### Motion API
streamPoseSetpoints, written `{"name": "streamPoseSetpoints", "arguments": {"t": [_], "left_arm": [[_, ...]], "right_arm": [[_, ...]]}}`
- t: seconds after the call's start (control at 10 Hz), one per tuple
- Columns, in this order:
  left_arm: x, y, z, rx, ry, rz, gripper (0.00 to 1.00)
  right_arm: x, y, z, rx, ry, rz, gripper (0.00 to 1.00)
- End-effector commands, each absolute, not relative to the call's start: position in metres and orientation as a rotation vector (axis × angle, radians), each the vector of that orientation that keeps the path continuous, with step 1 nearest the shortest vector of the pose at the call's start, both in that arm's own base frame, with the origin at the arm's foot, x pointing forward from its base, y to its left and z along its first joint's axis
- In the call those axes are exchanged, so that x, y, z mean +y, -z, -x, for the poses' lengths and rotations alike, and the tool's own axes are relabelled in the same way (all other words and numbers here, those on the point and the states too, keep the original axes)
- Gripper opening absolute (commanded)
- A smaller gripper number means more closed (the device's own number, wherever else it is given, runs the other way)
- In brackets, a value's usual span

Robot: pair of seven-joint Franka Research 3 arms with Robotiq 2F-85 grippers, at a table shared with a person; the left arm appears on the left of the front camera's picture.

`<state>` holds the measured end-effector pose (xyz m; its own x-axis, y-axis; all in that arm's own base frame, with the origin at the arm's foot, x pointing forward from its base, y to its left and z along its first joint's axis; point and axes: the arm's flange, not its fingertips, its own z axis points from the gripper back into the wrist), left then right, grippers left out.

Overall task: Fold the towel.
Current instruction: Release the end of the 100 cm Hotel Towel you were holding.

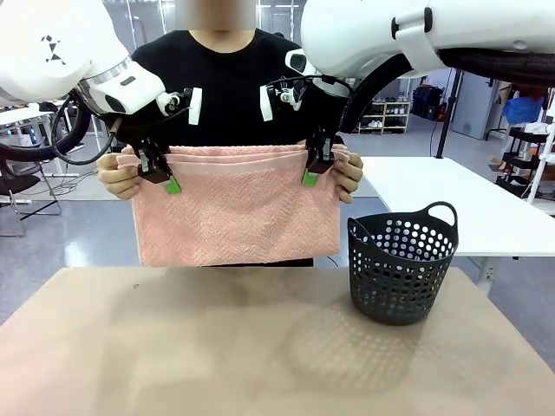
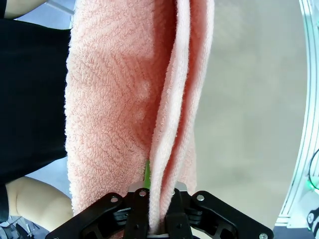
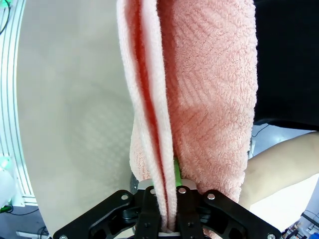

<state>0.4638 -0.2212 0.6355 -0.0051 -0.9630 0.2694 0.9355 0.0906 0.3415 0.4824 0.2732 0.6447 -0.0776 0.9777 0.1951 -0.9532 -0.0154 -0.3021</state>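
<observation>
Front – basket [image 1: 403, 269], wrist views – towel [image 2: 124, 99] layers

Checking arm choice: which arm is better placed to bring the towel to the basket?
Right, probably: right tool clamps the towel nearer the basket; left tool clamps the far end.

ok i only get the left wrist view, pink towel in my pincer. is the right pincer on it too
observer: yes, the right pincer is shut on the top edge of the towel, near its other end.
operator: person holding it
observer: yes, one hand holds the upper corner outside the left pincer, the other hand outside the right.
operator: anything on the table
observer: a dark basket stands on the table, on the robot's right side.
</observation>
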Motion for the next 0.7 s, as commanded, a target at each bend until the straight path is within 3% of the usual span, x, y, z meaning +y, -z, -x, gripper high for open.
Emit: {"name": "streamPoseSetpoints", "arguments": {"t": [0.0, 0.1, 0.2, 0.3, 0.4, 0.5, 0.6], "left_arm": [[-0.221, -0.635, -0.464, -0.491, 1.498, -0.069, 0.04], [-0.221, -0.635, -0.462, -0.482, 1.511, -0.072, 0.30], [-0.221, -0.636, -0.461, -0.484, 1.499, -0.080, 0.29], [-0.218, -0.642, -0.458, -0.503, 1.459, -0.112, 0.55], [-0.214, -0.653, -0.451, -0.541, 1.441, -0.145, 0.54], [-0.209, -0.666, -0.444, -0.584, 1.427, -0.152, 0.80], [-0.204, -0.678, -0.437, -0.617, 1.416, -0.158, 0.79]], "right_arm": [[0.271, -0.645, -0.483, -0.403, -1.598, 0.082, 0.00], [0.273, -0.645, -0.482, -0.404, -1.599, 0.077, 0.32], [0.273, -0.644, -0.482, -0.406, -1.589, 0.080, 0.34], [0.272, -0.647, -0.480, -0.427, -1.579, 0.082, 0.61], [0.270, -0.657, -0.474, -0.465, -1.591, 0.051, 0.63], [0.265, -0.671, -0.469, -0.507, -1.581, 0.079, 0.90], [0.259, -0.685, -0.464, -0.551, -1.575, 0.089, 0.92]]}}
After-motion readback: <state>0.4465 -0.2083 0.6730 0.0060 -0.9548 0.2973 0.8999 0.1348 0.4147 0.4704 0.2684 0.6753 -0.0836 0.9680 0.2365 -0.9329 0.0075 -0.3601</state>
